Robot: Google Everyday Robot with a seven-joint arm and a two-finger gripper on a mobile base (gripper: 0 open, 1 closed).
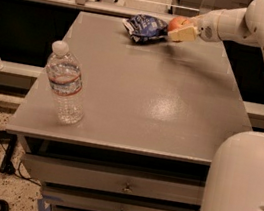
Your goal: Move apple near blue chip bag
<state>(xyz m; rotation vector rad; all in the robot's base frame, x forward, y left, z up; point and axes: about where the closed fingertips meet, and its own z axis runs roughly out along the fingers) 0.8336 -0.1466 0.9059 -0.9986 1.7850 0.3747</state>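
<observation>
The blue chip bag [145, 28] lies wrinkled at the far middle of the grey table [139, 93]. The red-orange apple [177, 22] is held in my gripper [181, 31], right beside the bag's right end and low over the table. The gripper's cream fingers [184, 34] are shut around the apple, hiding its lower half. My white arm reaches in from the upper right.
A clear plastic water bottle [65, 83] stands upright near the table's front left corner. Drawers [125, 187] run under the table front. My white base [241, 193] fills the lower right. A rail and glass lie behind the table.
</observation>
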